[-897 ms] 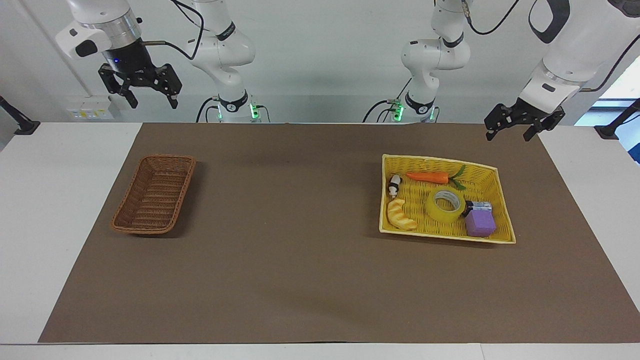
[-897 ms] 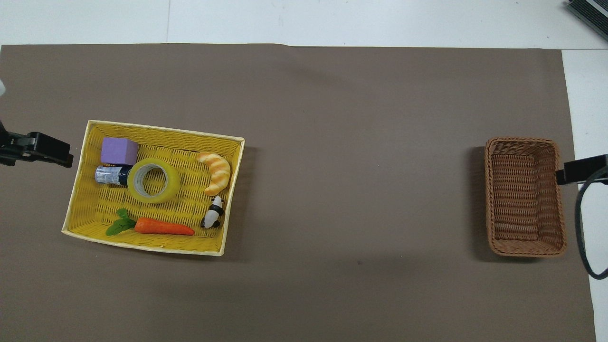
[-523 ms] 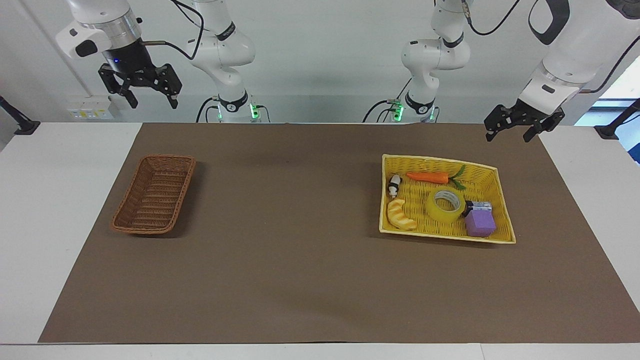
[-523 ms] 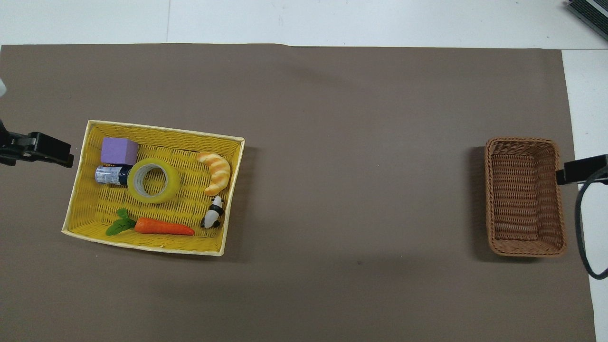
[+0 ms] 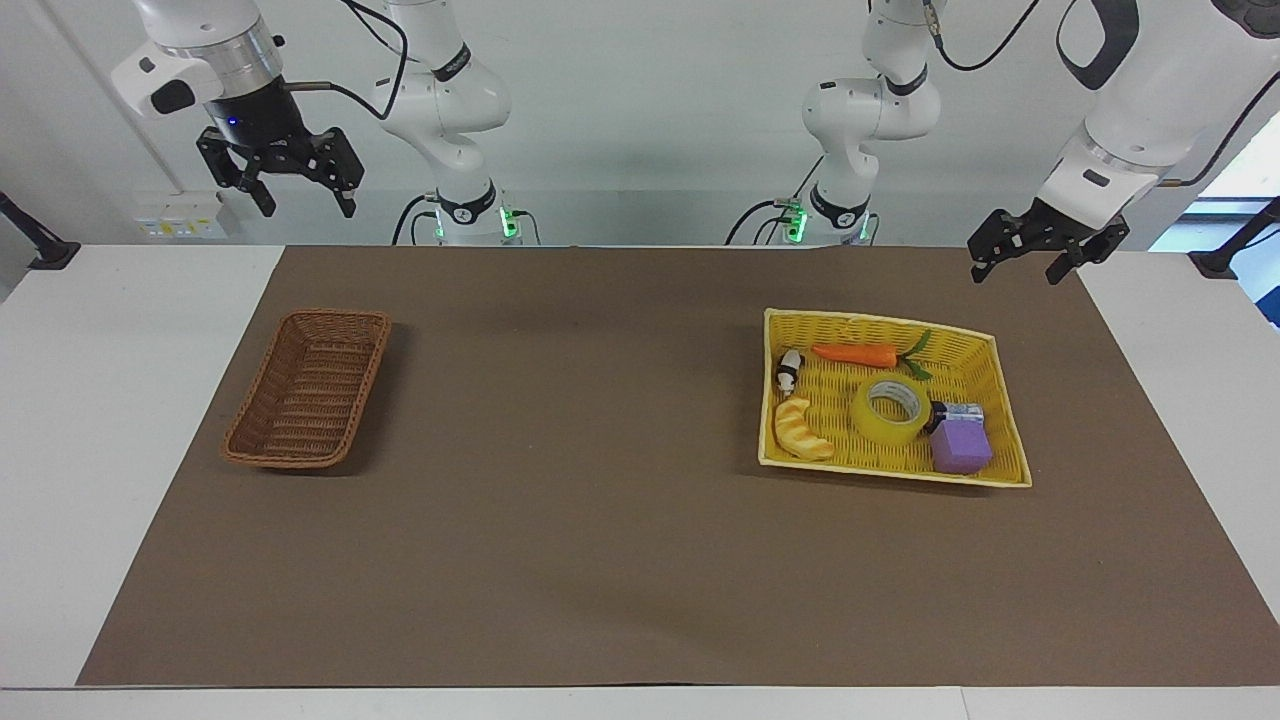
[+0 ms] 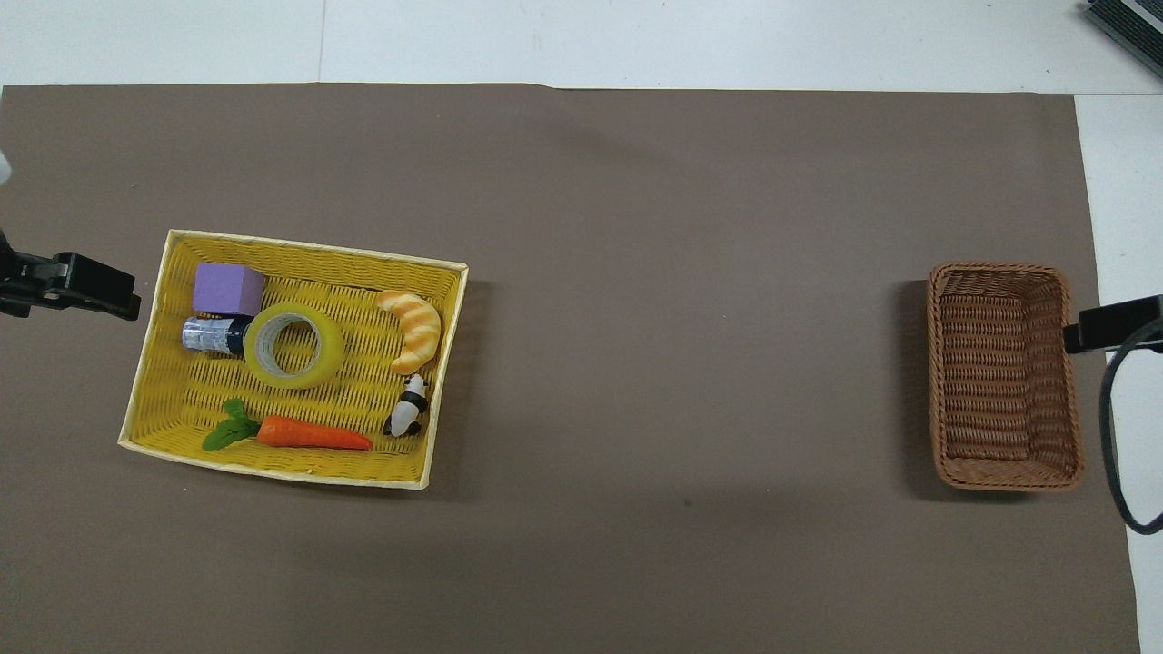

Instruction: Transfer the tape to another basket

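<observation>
With nothing held, both hands agape.

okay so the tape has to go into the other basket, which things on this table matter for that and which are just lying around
Part of the job:
- tape, lying in the yellow basket
- brown basket, at the right arm's end
- left hand, open, raised beside the yellow basket
- right hand, open, waiting up high

Just lying about, all in the yellow basket:
- carrot
- croissant
- panda
- purple block
- small bottle

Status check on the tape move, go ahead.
Left pincer and right pincer open, raised, holding nothing. Tape roll lies in yellow basket, purple block and small can touching it. Brown wicker basket holds nothing.
</observation>
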